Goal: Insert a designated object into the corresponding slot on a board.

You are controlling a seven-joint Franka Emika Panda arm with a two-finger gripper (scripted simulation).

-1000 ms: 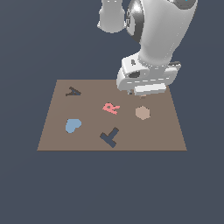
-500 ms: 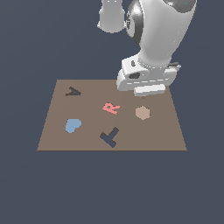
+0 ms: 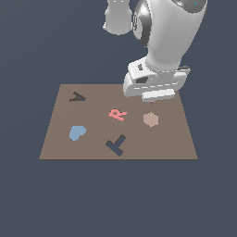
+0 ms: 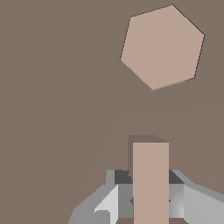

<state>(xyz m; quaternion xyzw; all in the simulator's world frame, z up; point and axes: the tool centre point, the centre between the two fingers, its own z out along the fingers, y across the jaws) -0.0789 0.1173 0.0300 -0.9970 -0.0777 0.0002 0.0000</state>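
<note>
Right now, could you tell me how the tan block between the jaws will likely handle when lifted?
The tan block looks rigid and flat-faced, so it probably won't roll. Its smooth sides might slip under a light grip.

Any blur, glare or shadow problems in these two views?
Exterior view: sharp, evenly lit, no glare; the arm hides the gripper's fingertips above the board. Wrist view: crisp; a faint darker shadow patch lies on the board around the tan block held in the gripper; the hexagon is clear.
</note>
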